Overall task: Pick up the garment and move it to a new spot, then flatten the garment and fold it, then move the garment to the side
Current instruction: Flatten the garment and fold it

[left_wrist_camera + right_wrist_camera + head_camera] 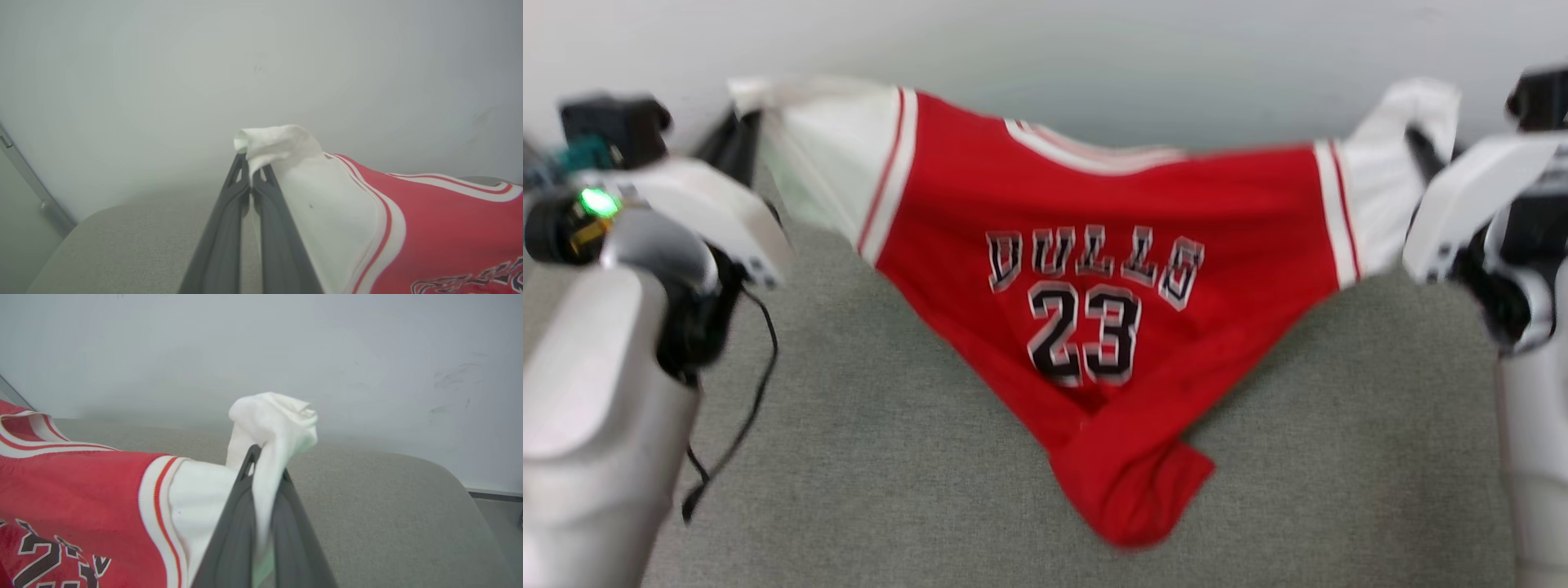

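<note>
The garment [1094, 245] is a red jersey with white sleeves and black lettering, stretched between my two grippers above a grey cushion [890, 457]. Its lower part sags and its bunched hem rests on the cushion. My left gripper [743, 122] is shut on the white left sleeve [278, 143]; in the left wrist view the dark fingers [229, 228] pinch the cloth at their tips. My right gripper [1417, 139] is shut on the other white sleeve [273, 416], which is bunched over the fingers [237, 522].
A pale wall [1094, 49] stands right behind the cushion. A black cable [743, 408] hangs from my left arm over the cushion's left side. The cushion's right edge [470, 490] drops to a floor strip.
</note>
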